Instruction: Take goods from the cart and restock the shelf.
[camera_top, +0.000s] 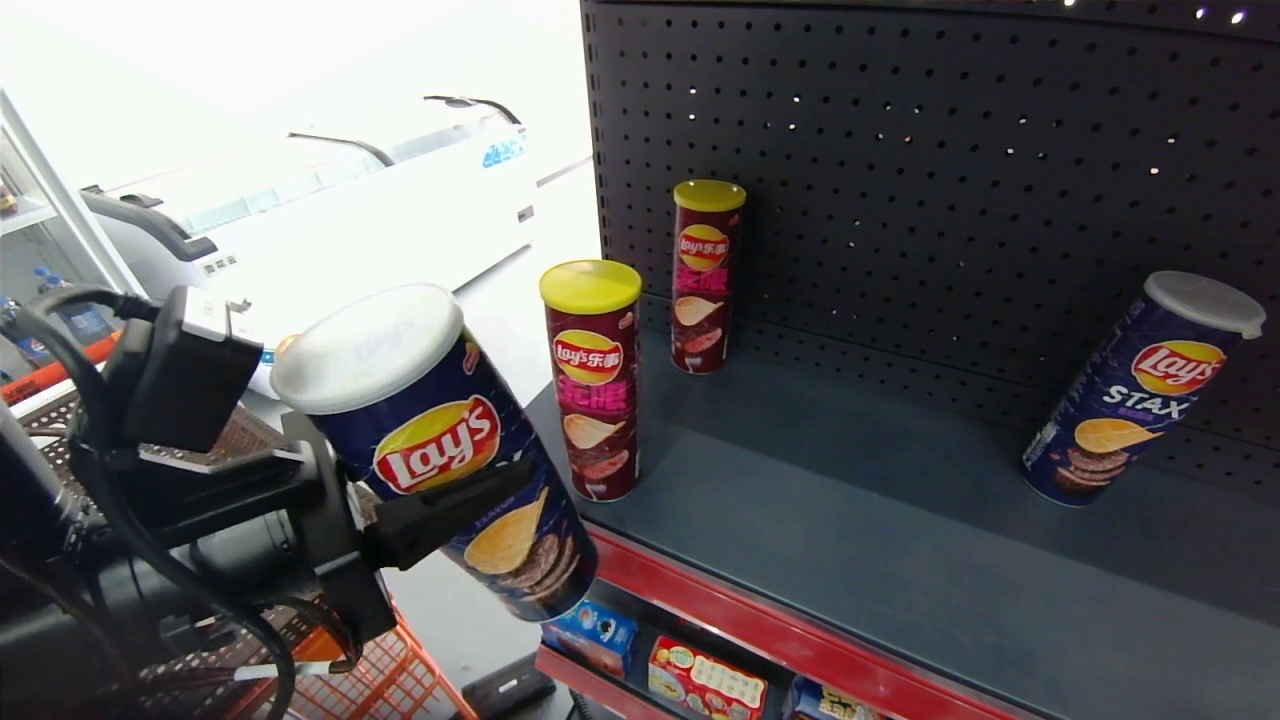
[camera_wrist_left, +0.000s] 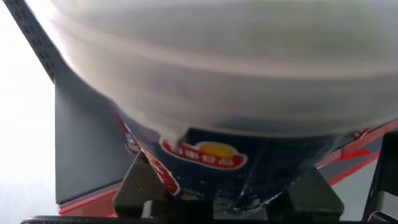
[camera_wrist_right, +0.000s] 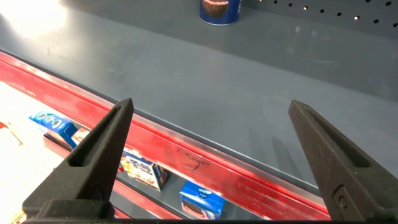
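My left gripper (camera_top: 400, 510) is shut on a blue chip can (camera_top: 440, 450) with a white lid, held tilted in the air to the left of the shelf's front edge. In the left wrist view the same blue chip can (camera_wrist_left: 211, 155) sits between the two fingers (camera_wrist_left: 140, 186), its lid close to the camera. On the dark shelf board (camera_top: 850, 540) stand two maroon chip cans with yellow lids, one near the front (camera_top: 592, 380) and one at the back (camera_top: 706, 275). A second blue can (camera_top: 1140, 390) stands in front of the pegboard at the right. My right gripper (camera_wrist_right: 214, 162) is open above the shelf's red front rail (camera_wrist_right: 186, 149), nothing between its fingers.
A black pegboard (camera_top: 950, 180) backs the shelf. Below the red rail (camera_top: 780, 625) a lower shelf holds small boxed goods (camera_top: 700, 680). An orange wire cart (camera_top: 380, 670) sits under my left arm. A white chest freezer (camera_top: 330, 230) stands behind on the left.
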